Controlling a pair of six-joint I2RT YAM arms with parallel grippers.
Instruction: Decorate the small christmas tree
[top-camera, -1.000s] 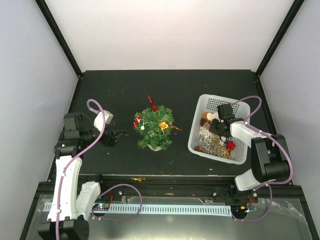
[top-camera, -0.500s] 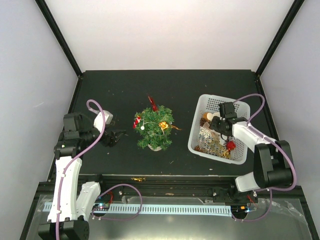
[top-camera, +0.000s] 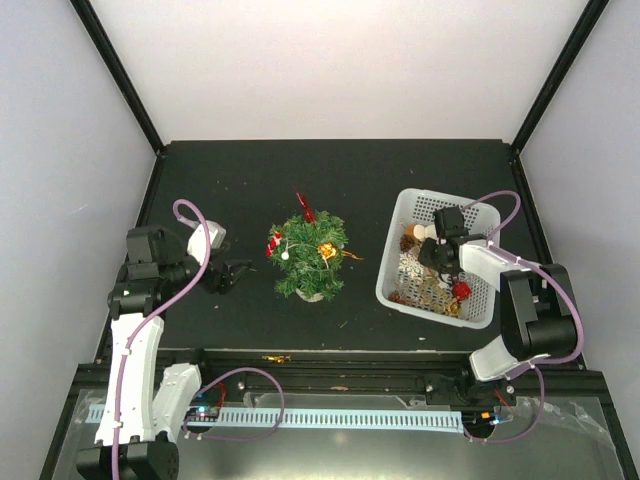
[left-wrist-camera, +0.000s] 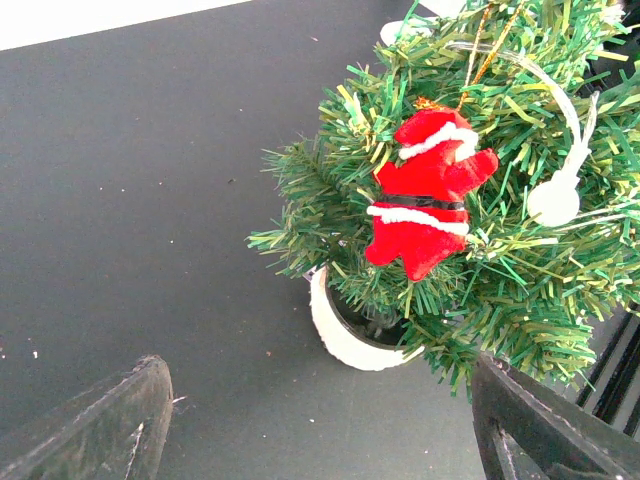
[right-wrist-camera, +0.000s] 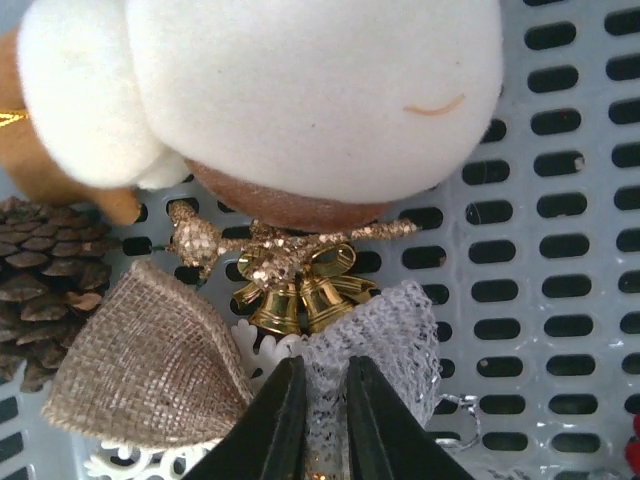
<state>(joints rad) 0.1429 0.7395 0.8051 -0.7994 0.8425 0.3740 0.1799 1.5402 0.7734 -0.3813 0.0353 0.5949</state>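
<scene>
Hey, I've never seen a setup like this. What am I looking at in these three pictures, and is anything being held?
These are two robot arms with two-finger grippers, bolted at the near edge of a black table. The wide picture comes from a camera overhead. The other two come from a camera on each wrist. In the middle stands a small tree with a Santa hanging on it. On the right is a white basket of ornaments. The left gripper is open and empty beside the tree. The right gripper is down in the basket, its fingers slightly apart over a bit of white lace near gold bells.
</scene>
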